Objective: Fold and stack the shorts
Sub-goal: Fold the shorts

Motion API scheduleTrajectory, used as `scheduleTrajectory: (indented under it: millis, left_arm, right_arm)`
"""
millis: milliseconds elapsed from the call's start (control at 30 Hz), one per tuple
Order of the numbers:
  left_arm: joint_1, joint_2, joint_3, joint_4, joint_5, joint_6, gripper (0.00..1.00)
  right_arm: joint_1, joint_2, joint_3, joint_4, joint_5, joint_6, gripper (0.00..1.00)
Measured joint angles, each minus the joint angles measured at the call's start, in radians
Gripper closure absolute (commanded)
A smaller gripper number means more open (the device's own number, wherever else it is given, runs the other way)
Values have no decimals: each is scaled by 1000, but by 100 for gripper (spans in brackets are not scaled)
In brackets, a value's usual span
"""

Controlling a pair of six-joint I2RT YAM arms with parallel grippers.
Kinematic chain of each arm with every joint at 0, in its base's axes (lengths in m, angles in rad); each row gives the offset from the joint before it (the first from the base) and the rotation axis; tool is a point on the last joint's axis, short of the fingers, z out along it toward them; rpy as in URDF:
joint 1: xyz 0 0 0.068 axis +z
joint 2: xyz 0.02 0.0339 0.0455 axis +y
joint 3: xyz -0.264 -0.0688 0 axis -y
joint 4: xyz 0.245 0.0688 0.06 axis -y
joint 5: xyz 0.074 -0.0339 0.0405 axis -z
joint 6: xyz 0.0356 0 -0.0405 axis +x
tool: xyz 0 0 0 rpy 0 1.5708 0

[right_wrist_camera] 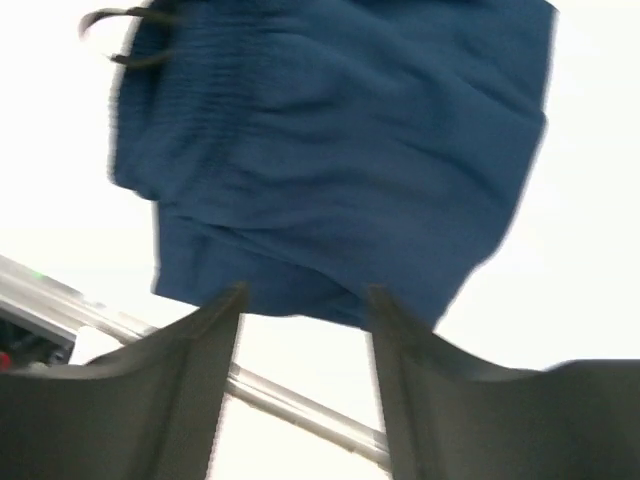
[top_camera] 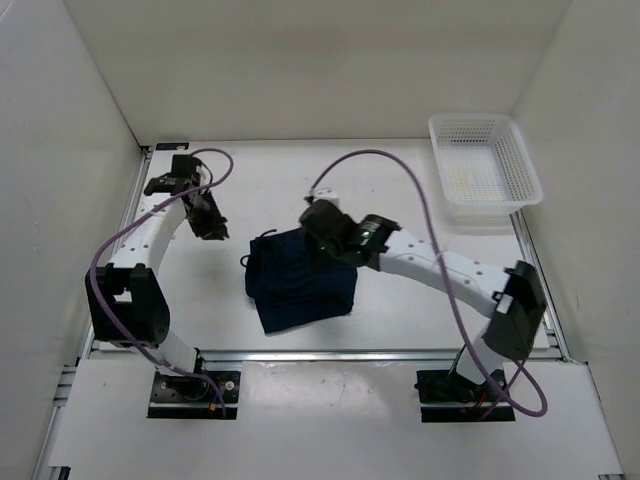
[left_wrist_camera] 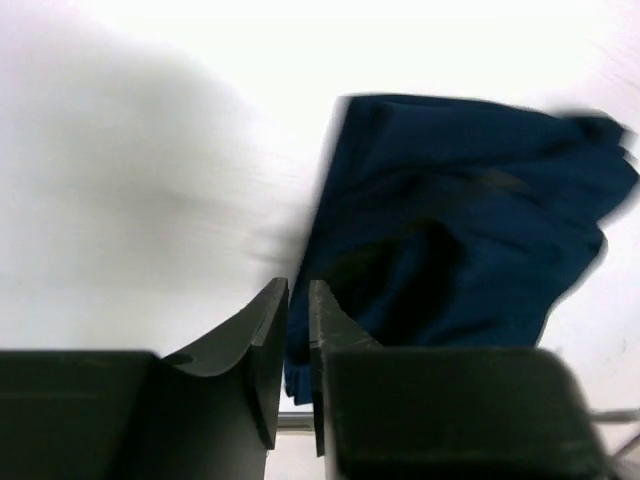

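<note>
The dark navy shorts (top_camera: 300, 280) lie folded into a rough square in the middle of the white table, with a dark drawstring loop (top_camera: 262, 236) at their far left corner. My left gripper (top_camera: 211, 224) hovers to the left of the shorts, apart from them. In the left wrist view its jaws (left_wrist_camera: 298, 285) stand a narrow slit apart with nothing between them, and the shorts (left_wrist_camera: 460, 220) lie beyond. My right gripper (top_camera: 320, 226) hangs over the far right part of the shorts. Its jaws (right_wrist_camera: 305, 292) are wide apart and empty above the cloth (right_wrist_camera: 340, 150).
A white mesh basket (top_camera: 522, 165) stands at the far right corner of the table. White walls close in the left, right and back. An aluminium rail (top_camera: 330, 353) runs along the near edge, with both arm bases on the near side of it.
</note>
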Motion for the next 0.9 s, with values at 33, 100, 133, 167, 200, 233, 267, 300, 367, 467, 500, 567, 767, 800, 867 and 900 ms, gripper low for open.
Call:
scheduleTrajectory:
  millis: [33,100,133,167,200,233,267,300,367,467,500,567,767,800,867,900]
  left_arm:
    - [-29,-10,29,-6,-3,15,79]
    - [-98,-30,60,-16,-3,39,79]
    - [-143,-37,68,-21,-3,45,79]
    - [-177,-38,70,-26,-3,47,79]
    - [-211,-36,70,-29,-3,46,80]
    - [-246,-28,70,-36,-2,45,80]
    - [-272,-16,69,-37,0,42,80]
    - [-288,-2,67,-34,4,40,82]
    - [-298,42,54,-16,13,35,84]
    - [-295,137,35,9,12,31,86]
    - [-294,172,27,19,9,31,87]
    - [-291,235,8,34,3,31,87]
    - [-290,301,-19,43,-9,33,88]
    - [-290,296,-19,43,-11,35,88]
    - [-290,282,-11,29,-23,39,84]
    - [-290,271,0,16,-35,42,82]
  right_arm:
    - [-37,-44,-45,3,-10,14,72]
    - [-110,-98,-119,20,-23,42,87]
    - [-145,-111,-152,24,-30,56,89]
    - [-167,-113,-173,27,-37,64,91]
    - [-181,-108,-194,30,-53,72,91]
    - [-186,-101,-209,33,-64,77,91]
    - [-187,-88,-222,35,-79,81,92]
    - [-184,-71,-226,36,-91,85,92]
    - [-181,-31,-227,50,-110,95,92]
    - [-176,23,-254,90,-121,103,94]
    - [-176,40,-267,101,-123,108,94]
    - [-179,84,-294,120,-133,116,94]
    - [-203,161,-298,127,-236,126,70]
    - [-205,161,-292,124,-237,128,64]
    - [-205,151,-278,101,-221,132,46]
    - [-205,136,-271,86,-196,129,30]
